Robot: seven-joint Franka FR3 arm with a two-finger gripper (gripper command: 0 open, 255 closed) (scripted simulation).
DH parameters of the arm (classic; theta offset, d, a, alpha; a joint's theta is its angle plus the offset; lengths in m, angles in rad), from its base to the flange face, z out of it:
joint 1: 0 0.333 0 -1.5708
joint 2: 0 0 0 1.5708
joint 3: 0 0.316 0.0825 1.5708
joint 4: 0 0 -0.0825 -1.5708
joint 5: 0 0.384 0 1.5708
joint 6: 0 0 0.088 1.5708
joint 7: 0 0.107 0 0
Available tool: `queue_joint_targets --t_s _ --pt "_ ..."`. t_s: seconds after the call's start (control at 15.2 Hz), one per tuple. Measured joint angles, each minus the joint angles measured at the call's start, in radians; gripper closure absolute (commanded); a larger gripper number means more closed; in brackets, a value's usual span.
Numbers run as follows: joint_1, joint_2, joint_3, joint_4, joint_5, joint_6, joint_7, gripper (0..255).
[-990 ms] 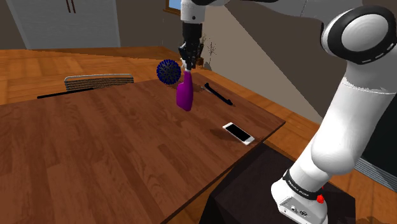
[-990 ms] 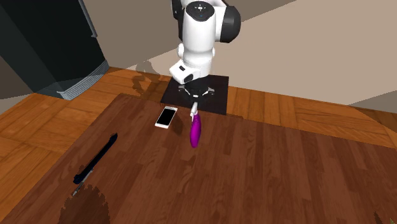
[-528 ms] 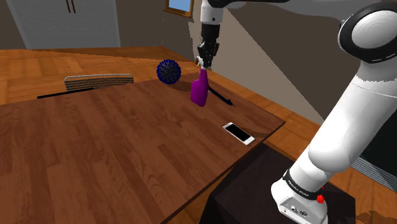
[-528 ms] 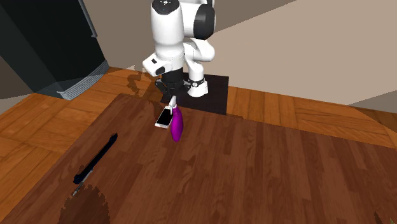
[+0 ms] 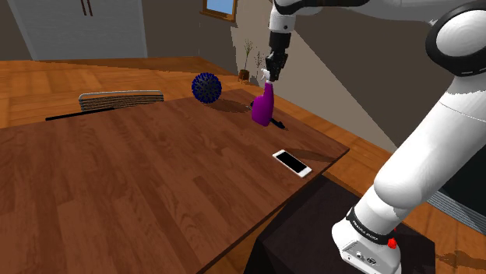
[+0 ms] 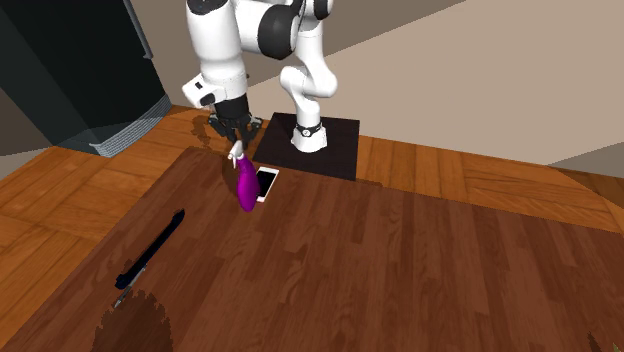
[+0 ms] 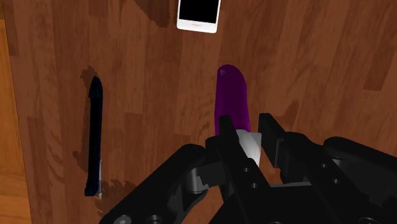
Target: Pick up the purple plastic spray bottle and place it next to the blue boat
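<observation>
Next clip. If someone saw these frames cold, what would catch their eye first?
First the purple spray bottle, hanging by its white top from the shut black gripper above the far part of the wooden table in the shoulder view. Next the dark blue spiky ball to the bottle's left in that view, and the white-edged phone lying flat near the table's right corner.

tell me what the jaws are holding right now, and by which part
The purple bottle. The jaws clasp it by its pale spray head at the top, and the purple body hangs below them.
</observation>
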Motion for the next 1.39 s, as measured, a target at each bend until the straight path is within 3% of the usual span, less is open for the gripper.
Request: queue_joint_targets --t_s 0.59,1.39 --pt "-0.108 -0.006 -0.112 -0.018 -0.015 0.029 -0.217 255" --pt "-0.237 0.116 -0.232 0.128 -0.012 0.026 -0.468 255"
